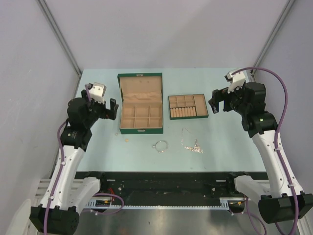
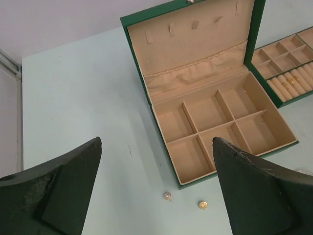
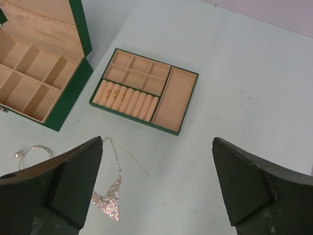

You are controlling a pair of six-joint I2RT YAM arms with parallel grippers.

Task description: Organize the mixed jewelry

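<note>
**Both tools gape wide above the pale blue desk [image 1: 234, 142], holding nothing; the jewelry lies loose on it.**
The thin silver chain necklace [image 1: 191, 143] runs far-to-near, its sparkly pendant cluster at the near end, just in front of the small green tray with tan dividers [image 1: 201, 105]. The small silver ring-shaped bangle [image 1: 161, 145] sits to its left. Both lie between the left tool [image 1: 102, 108] and right tool [image 1: 221, 102], well apart from each. In the right wrist view a black finger [image 3: 73, 181] hides part of the chain. Two tiny round pieces [image 2: 202, 204] before the open green box [image 1: 140, 88] are too small to identify.
</note>
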